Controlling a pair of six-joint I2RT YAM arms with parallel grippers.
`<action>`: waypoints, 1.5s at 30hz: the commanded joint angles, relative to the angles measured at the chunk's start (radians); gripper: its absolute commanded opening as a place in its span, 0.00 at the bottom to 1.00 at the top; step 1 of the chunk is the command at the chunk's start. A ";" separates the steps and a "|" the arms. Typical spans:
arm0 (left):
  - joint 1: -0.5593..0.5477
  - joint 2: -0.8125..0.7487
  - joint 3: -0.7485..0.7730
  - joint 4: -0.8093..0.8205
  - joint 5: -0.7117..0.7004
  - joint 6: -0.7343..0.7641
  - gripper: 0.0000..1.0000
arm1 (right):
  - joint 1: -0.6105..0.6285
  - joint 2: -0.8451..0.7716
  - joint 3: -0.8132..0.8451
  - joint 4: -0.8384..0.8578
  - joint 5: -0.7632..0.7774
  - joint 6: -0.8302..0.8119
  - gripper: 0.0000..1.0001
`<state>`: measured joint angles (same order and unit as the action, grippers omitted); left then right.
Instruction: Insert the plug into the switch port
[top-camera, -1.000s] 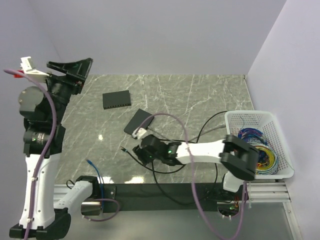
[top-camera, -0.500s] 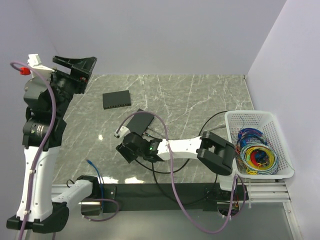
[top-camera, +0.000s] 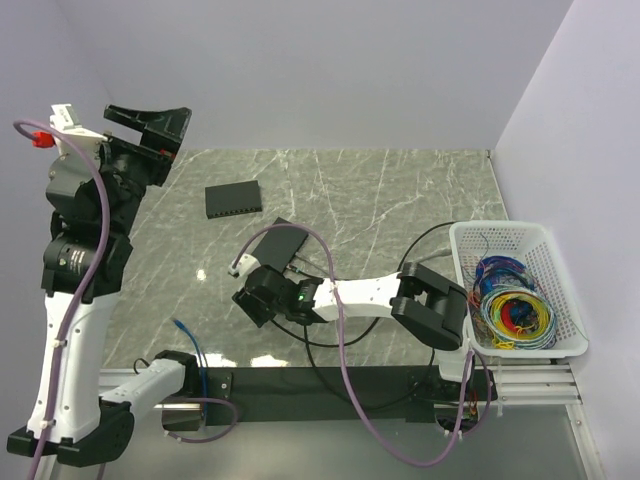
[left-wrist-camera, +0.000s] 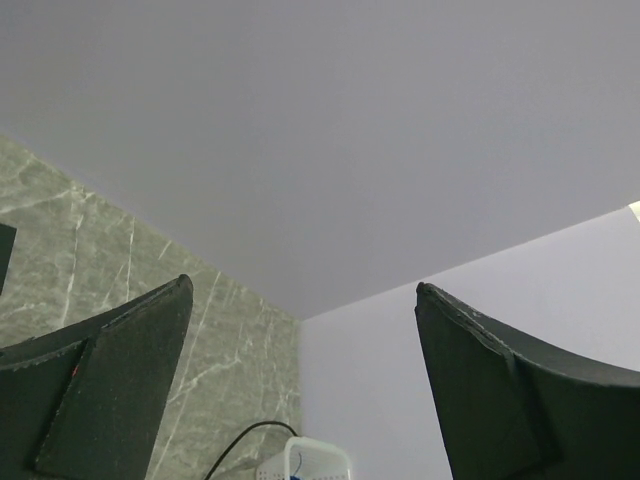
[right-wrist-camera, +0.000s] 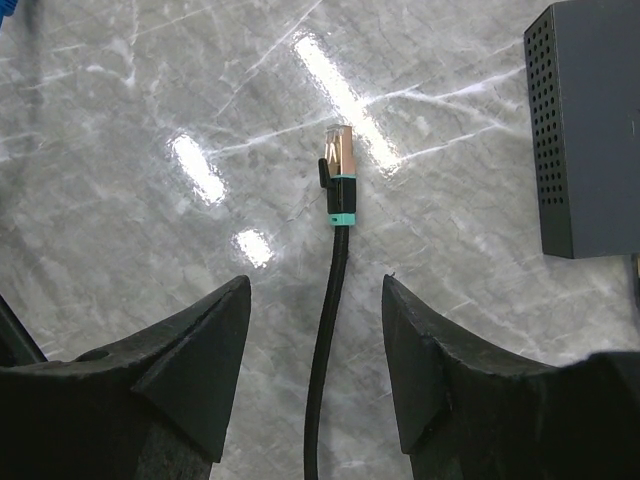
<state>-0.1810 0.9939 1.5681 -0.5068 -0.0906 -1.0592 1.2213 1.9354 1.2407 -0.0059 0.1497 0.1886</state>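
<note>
Right claw (right-wrist-camera: 315, 295) spread astride the cable (right-wrist-camera: 325, 380) behind the plug (right-wrist-camera: 338, 155), apparently ready to pinch; left claw (left-wrist-camera: 302, 285) spread, empty, aloft.

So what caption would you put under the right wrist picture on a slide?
Open right gripper above the gold-tipped plug lying on the marble table, switch at the picture's right edge.
</note>
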 joint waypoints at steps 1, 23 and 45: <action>-0.015 0.002 0.064 0.005 -0.054 0.053 0.99 | 0.003 0.010 0.028 0.014 0.021 0.002 0.62; 0.035 -0.057 -0.322 0.172 -0.023 0.277 0.99 | 0.067 -0.047 -0.090 0.064 0.036 0.025 0.62; 0.114 -0.080 -0.462 0.202 0.081 0.284 0.96 | 0.063 0.066 -0.011 0.024 0.073 0.005 0.40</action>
<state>-0.0723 0.9207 1.1027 -0.3336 -0.0227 -0.8047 1.2915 1.9785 1.1980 0.0280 0.2089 0.1844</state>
